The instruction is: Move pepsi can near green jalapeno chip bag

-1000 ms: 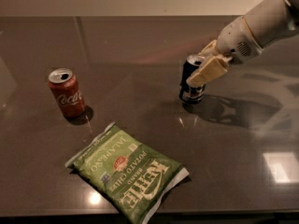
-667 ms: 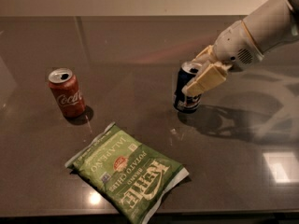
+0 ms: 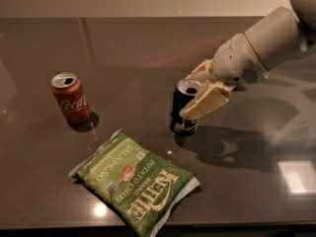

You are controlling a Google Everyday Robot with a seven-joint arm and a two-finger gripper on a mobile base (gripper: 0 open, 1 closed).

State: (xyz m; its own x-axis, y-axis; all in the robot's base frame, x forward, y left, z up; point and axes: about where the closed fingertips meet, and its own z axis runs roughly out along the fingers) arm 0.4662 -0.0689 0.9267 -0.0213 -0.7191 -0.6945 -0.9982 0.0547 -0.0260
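Observation:
The pepsi can (image 3: 180, 110) is dark navy with a silver top and stands upright on the dark table, right of centre. My gripper (image 3: 193, 95) reaches in from the right on a white arm, and its tan fingers (image 3: 207, 101) are shut on the pepsi can from both sides. The green jalapeno chip bag (image 3: 134, 181) lies flat near the front edge, below and left of the can. A small gap of table separates the can from the bag's upper right side.
A red Coca-Cola can (image 3: 70, 98) stands upright at the left, above the bag's left end. The dark glossy table (image 3: 123, 53) stretches back to a pale wall. Its front edge runs under the bag's lowest corner.
My gripper has carried the pepsi can leftward and toward the front, closer to the chip bag. The Coca-Cola can and the bag have not moved.

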